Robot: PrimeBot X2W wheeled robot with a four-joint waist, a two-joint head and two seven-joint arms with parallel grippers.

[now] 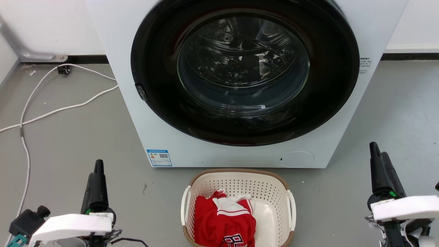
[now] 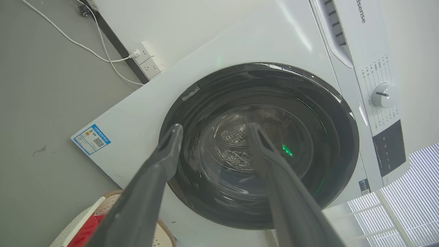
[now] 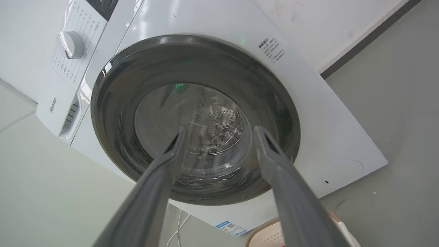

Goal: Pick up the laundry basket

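Gaping left tool [image 2: 215, 126]; washer dial [image 2: 384, 95] beyond

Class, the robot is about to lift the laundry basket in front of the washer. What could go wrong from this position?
1. The laundry basket has slim side handles. The open left gripper and right gripper stand far out to each side, so uneven grips may tilt it.
2. The red garment is heaped toward one side and may slide out.
3. The basket sits close to the washer and may bump it.
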